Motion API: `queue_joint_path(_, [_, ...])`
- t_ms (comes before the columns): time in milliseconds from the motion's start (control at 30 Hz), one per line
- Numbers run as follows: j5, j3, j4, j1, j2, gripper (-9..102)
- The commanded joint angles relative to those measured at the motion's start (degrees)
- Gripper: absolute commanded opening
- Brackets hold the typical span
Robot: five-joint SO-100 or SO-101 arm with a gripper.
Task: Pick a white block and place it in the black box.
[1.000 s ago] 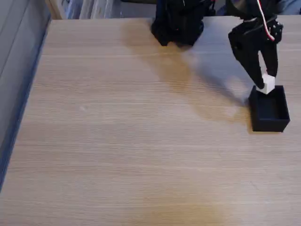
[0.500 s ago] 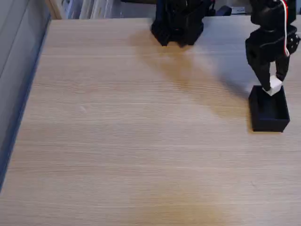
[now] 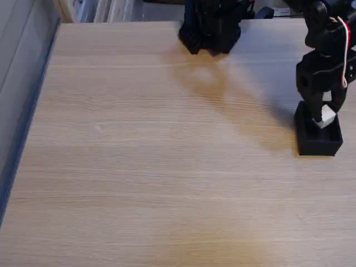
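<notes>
Tool [image 3: 324, 115] is pinching the white block [image 3: 327, 117] between its tips, directly over the black box [image 3: 318, 143], which sits at the right edge of the counter [image 3: 167, 167] in the fixed view. Block looks to be at or just inside the box opening, toward the back wall; can't tell if it's touching the floor of the box or hanging. Risks from here, as I judge them: release while the block is off-centre toward the back rim, so it could clip the wall and bounce out onto the counter. Box is light and thin-walled, so if the fingers spread wide inside they may shove a wall and slide or tip it, and it's close to the counter edge. Block could also stick to one finger and come back up on retract. Arm base [image 3: 211, 25] is well behind the box, no clash there.
</notes>
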Motion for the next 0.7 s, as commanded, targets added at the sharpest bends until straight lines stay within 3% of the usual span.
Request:
queue_joint_path(0, [-0.35, -1.41, 0.79, 0.62, 1.67, 27])
queue_joint_path(133, [-0.35, 3.52, 0.53, 1.05, 7.47, 23])
queue_joint_path(267, [1.76, 12.48, -1.23, 1.41, 17.84, 0])
queue_joint_path(433, [-1.32, 27.51, -0.18, 3.16, 34.54, 0])
queue_joint_path(667, [-8.53, 52.56, 8.61, 9.05, 61.26, 0])
